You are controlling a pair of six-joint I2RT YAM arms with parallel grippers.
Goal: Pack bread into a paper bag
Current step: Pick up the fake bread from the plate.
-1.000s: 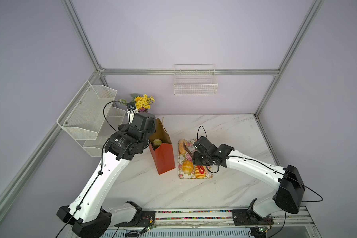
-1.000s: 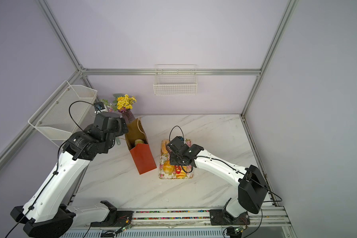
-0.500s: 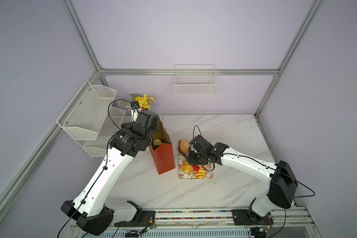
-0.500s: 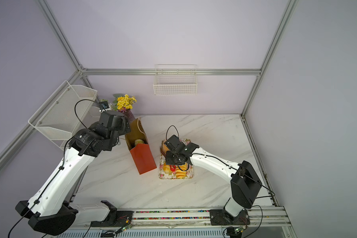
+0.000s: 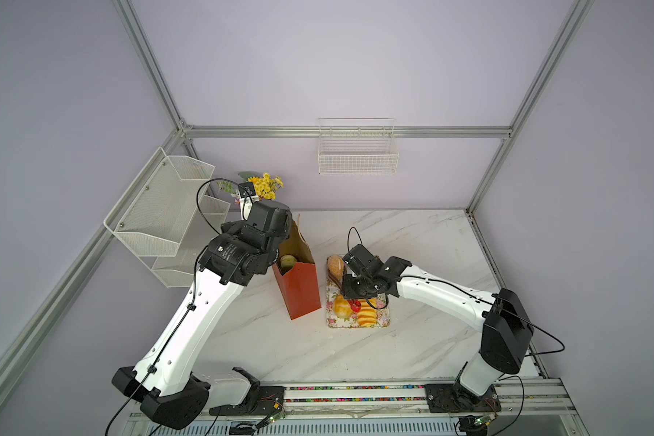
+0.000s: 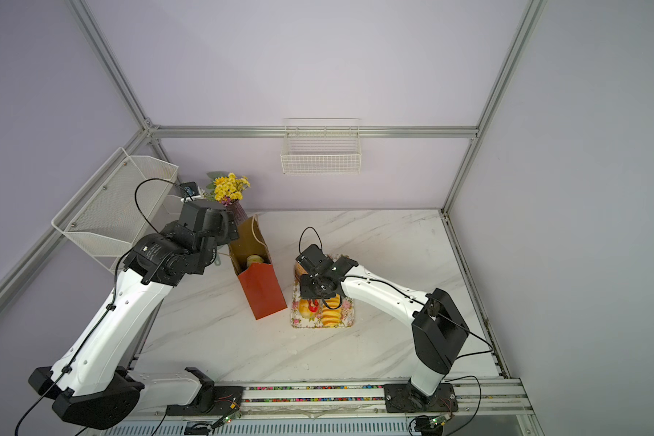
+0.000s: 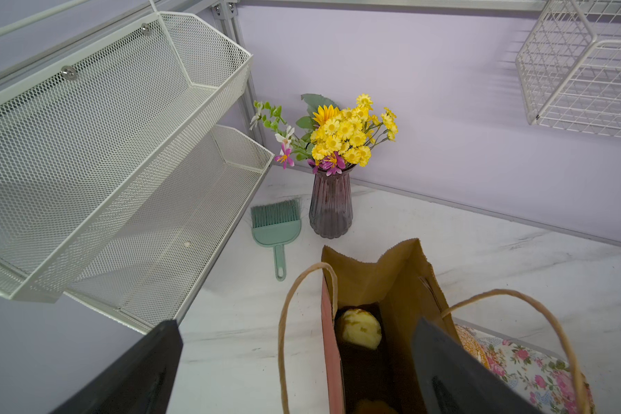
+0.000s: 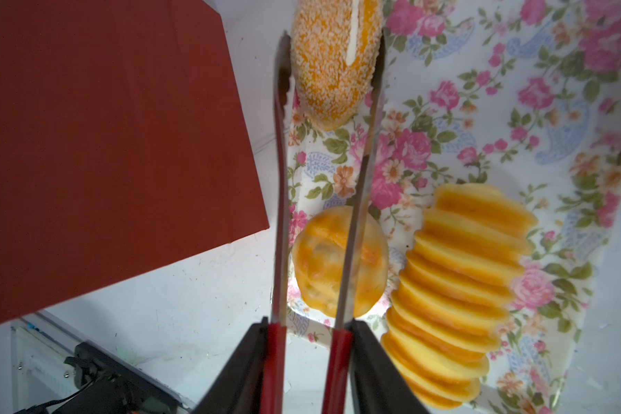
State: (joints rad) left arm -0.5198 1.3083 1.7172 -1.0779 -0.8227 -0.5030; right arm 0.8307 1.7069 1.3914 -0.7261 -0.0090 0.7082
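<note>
Tongs (image 8: 279, 215) just squeezed the speckled bun (image 8: 334, 64).
The right gripper (image 8: 307, 326) now clenches the tongs tighter, beside the bag (image 8: 104, 143); lifting looks next. The left gripper (image 7: 296, 322) gapes empty over the bag.

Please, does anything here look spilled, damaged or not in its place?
Nothing is spilled or damaged. Only the speckled bun stands out: it reaches partly past the edge of the tray, pinched between the tongs that the right tool holds.

The paper bag (image 5: 299, 290) stands left of the tray (image 5: 384, 321), at least two pieces of bread inside.
</note>
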